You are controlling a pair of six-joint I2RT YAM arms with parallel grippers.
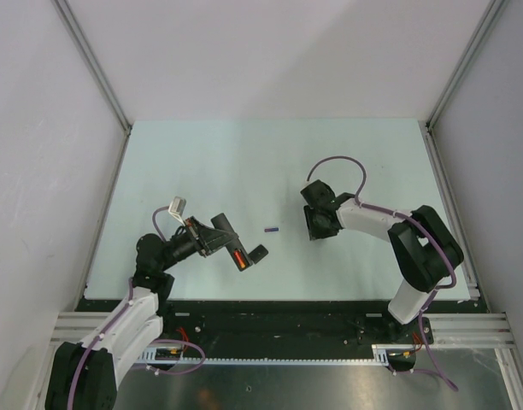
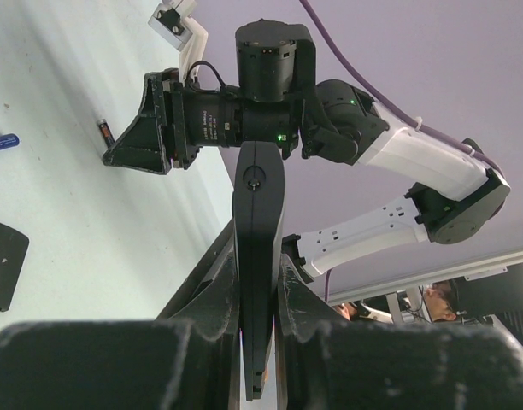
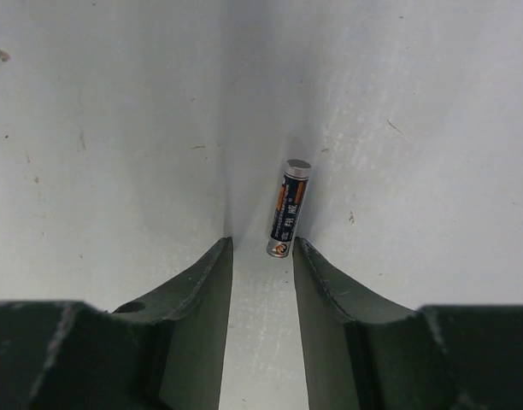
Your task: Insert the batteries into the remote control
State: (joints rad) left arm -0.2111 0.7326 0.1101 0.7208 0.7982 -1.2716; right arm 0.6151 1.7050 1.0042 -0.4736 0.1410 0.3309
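Observation:
My left gripper (image 1: 217, 237) is shut on the remote control (image 1: 231, 245), a slim black bar held above the table. A red battery (image 1: 237, 259) sits in its open compartment. In the left wrist view the remote (image 2: 258, 196) stands edge-on between the jaws of the left gripper (image 2: 260, 265). The black cover piece (image 1: 259, 254) lies beside it on the table. A blue-purple battery (image 1: 271, 228) lies between the arms. My right gripper (image 3: 261, 249) is open and low over the table. A dark battery (image 3: 290, 207) lies just beyond its right fingertip, untouched.
The white table (image 1: 244, 162) is walled at the back and on both sides. The left wrist view shows the right gripper (image 2: 142, 141) with the dark battery (image 2: 105, 132) at its tip, the blue-purple battery (image 2: 1, 143) and the cover (image 2: 3, 263).

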